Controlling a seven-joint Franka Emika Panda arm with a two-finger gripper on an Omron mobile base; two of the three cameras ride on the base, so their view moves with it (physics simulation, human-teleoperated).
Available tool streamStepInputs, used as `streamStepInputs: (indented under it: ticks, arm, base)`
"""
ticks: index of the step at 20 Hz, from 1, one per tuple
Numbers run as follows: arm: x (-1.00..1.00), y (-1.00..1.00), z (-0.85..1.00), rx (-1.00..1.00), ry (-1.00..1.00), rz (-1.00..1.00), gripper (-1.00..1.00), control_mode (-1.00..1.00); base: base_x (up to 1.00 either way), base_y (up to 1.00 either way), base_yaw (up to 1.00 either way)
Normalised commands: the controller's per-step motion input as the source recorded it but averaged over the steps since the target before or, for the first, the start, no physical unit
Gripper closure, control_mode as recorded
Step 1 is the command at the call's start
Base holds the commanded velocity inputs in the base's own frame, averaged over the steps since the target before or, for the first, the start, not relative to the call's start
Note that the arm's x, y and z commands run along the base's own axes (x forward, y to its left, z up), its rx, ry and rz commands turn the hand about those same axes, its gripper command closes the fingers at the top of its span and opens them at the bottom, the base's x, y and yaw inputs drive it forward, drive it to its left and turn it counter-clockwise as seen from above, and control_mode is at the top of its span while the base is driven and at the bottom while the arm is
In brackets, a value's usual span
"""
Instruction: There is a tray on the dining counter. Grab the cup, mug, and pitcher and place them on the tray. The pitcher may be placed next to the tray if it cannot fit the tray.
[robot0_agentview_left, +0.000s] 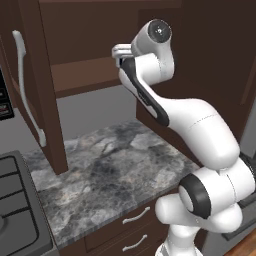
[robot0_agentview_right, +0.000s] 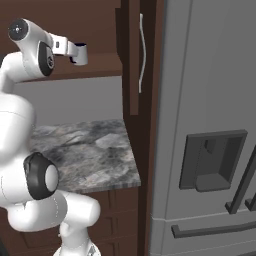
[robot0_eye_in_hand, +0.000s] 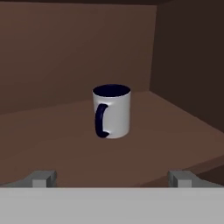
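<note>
Jaws (robot0_eye_in_hand: 112, 178) spread wide, holding nothing, aimed into brown cabinet (robot0_eye_in_hand: 65, 48). White mug (robot0_eye_in_hand: 112, 112) stands upright on cabinet shelf (robot0_eye_in_hand: 175, 131), well ahead of fingertips (robot0_eye_in_hand: 43, 178), handle facing out. Mug not grabbed yet. Looks like early part of job.
</note>
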Motion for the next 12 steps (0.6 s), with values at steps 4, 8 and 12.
streamStepInputs:
  ticks: [4, 8, 12]
  arm:
    - [0.23, 0.06, 0.0, 0.0, 0.0, -0.01, -1.0, -1.0]
    - [0.28, 0.03, -0.02, 0.0, 0.0, 0.0, -1.0, -1.0]
    - [0.29, 0.11, -0.08, 0.0, 0.0, 0.0, -1.0, -1.0]
  base:
    - [0.0, 0.0, 0.0]
    - [0.0, 0.0, 0.0]
    - [0.0, 0.0, 0.0]
